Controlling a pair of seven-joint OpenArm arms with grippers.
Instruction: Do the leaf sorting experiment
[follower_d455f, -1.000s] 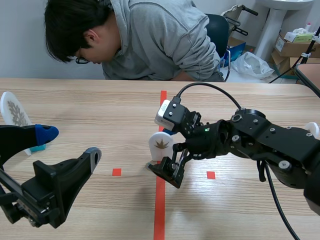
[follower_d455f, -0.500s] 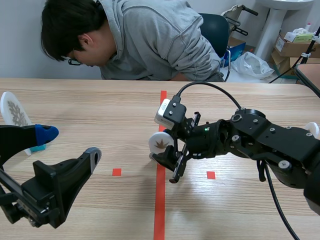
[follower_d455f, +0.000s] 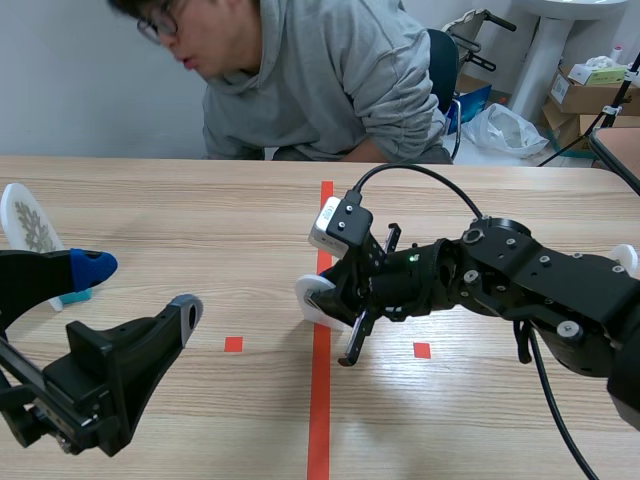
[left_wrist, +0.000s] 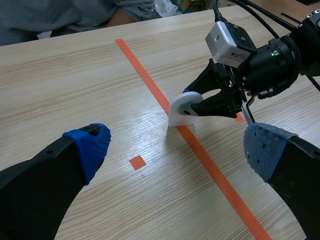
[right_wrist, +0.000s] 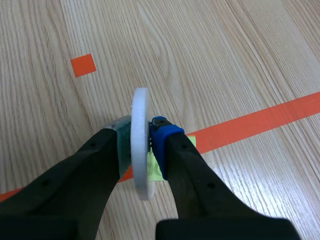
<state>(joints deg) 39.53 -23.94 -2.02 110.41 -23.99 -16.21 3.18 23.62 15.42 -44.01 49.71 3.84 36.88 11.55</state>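
The pale wooden surface (follower_d455f: 200, 210) runs from the robot's near edge to the far edge, where a person (follower_d455f: 320, 80) in a grey hooded top sits leaning forward. The right arm (follower_d455f: 540, 280) comes in from the right edge and reaches to the middle of the surface, while the left arm (follower_d455f: 90, 380) sits low by the near left corner. The left claw (follower_d455f: 140, 290) is spread wide with nothing between its blue-padded fingers and hangs well apart from everything else. The right claw (right_wrist: 141, 135) is closed on a white disc (right_wrist: 140, 120), with one pad pressed to each flat face, so the disc stands on edge between the fingers. The disc sits over the orange-red tape line (follower_d455f: 320, 400) that crosses the middle of the surface from near edge to far edge; whether its lower rim touches the wood cannot be told. A second white disc (follower_d455f: 25, 220), printed with a grey leaf, stands upright close to the left edge. Two small tape squares (follower_d455f: 233, 344) lie one on each side of the line.
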